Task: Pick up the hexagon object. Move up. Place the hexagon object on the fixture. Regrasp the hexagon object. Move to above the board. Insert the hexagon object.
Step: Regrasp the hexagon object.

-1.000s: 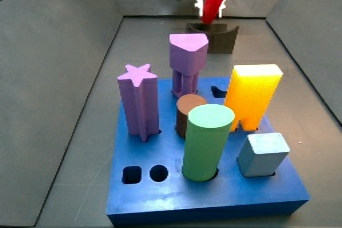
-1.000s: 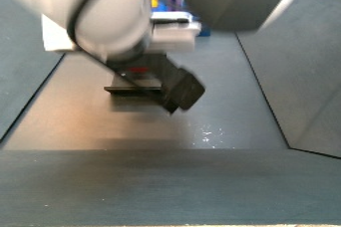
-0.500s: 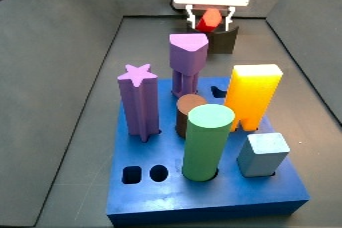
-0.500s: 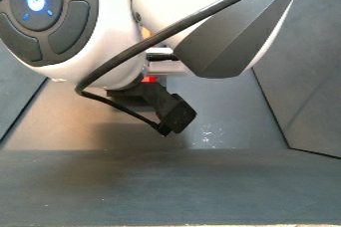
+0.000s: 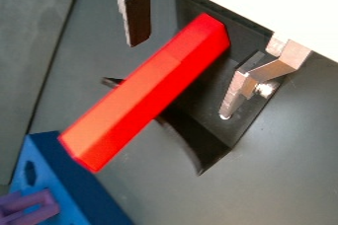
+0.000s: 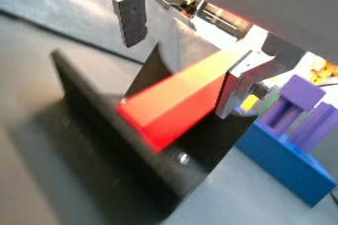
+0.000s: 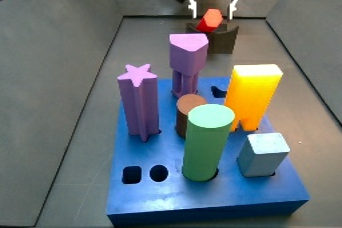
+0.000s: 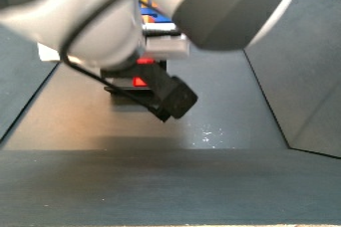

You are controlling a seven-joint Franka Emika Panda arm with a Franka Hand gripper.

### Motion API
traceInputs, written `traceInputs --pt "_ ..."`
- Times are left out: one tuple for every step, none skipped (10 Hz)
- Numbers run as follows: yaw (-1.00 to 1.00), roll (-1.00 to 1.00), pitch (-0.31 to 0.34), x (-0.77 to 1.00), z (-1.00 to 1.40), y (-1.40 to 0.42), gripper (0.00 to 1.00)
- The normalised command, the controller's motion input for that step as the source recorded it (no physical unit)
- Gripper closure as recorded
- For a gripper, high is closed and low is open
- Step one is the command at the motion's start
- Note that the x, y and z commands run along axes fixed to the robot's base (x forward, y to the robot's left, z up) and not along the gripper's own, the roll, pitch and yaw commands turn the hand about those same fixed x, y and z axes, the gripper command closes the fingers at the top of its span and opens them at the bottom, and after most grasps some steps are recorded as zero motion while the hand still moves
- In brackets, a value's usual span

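Presently one hexagon object (image 5: 148,87) lies on the single fixture (image 6: 126,130), beyond the board (image 7: 201,197). Tool (image 5: 192,56) straddles it, plates apart, not touching. Board carries six pegs: a purple column (image 7: 138,100) nearest the tool's side.

Even, soft light in both side views, shadows faint. The gripper (image 7: 211,8) sits at twelve o'clock, overexposed white. The arm (image 8: 147,7) fills one side view, blurred. The second wrist view is partly blurred; the fingers (image 5: 133,12) glint, the hexagon object (image 5: 148,89) glows saturated.
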Motion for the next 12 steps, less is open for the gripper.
traceInputs --pt "-0.01 0.04 0.058 -0.03 1.0 0.0 0.0" --pt "-0.02 0.04 0.059 -0.03 0.88 0.0 0.0" --pt "-0.02 0.04 0.062 -0.03 0.79 0.0 0.0" --pt "-0.02 0.05 0.061 -0.03 0.59 0.0 0.0" --pt "-0.03 0.05 0.058 -0.03 0.45 0.0 0.0" --pt "0.01 1.0 0.051 -0.01 0.95 -1.0 0.0" --pt "0.01 1.0 0.049 -0.01 0.87 -1.0 0.0" --pt "0.01 1.0 0.04 -0.03 0.84 -1.0 0.0" --pt "0.01 1.0 0.032 -0.05 0.81 -1.0 0.0" --pt "0.01 1.0 0.026 -0.05 0.74 -1.0 0.0" --pt "0.01 1.0 0.024 -0.05 0.68 -1.0 0.0" --pt "0.01 1.0 0.022 -0.05 0.63 -1.0 0.0"
